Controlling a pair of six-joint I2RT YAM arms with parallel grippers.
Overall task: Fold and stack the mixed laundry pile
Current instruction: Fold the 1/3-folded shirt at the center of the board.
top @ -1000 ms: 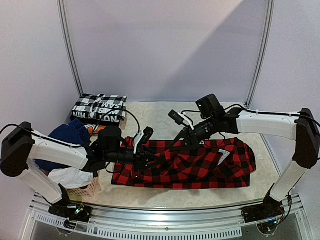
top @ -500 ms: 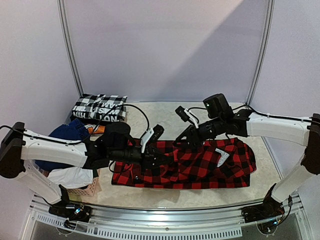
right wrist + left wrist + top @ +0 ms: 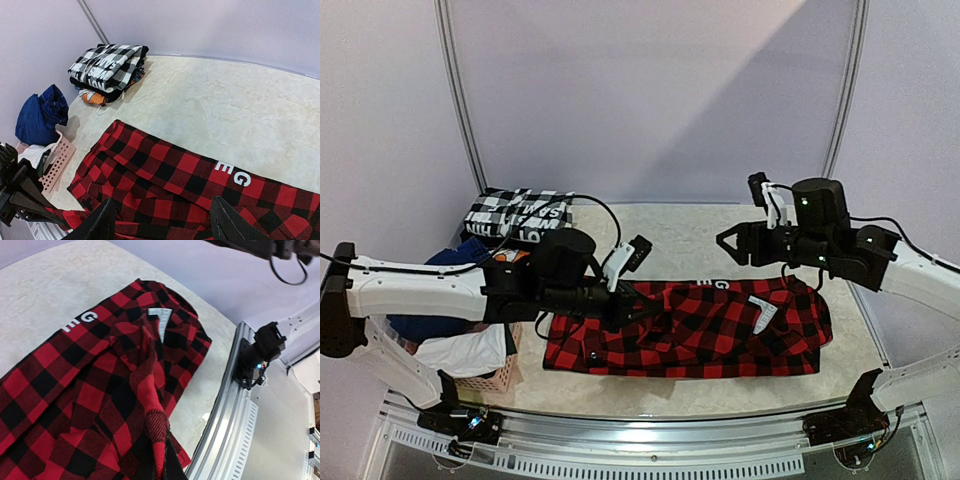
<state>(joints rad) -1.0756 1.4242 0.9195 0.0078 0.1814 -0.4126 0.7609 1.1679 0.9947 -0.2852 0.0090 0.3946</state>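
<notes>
Our left hand [image 3: 628,302] pinches the red-and-black plaid cloth shirt [image 3: 705,332], stretched nine-to-three o'clock; right hand [image 3: 730,243] hangs open at its one o'clock.

The red-and-black checked cloth shirt [image 3: 150,165] has big white letters [image 3: 233,175] near one edge that say "E G". The folded black-and-white checked cloth [image 3: 107,62] has big letters too, but they are upside down and bent, so they cannot be read. The small white tag [image 3: 161,320] on the shirt is too small to read.
</notes>
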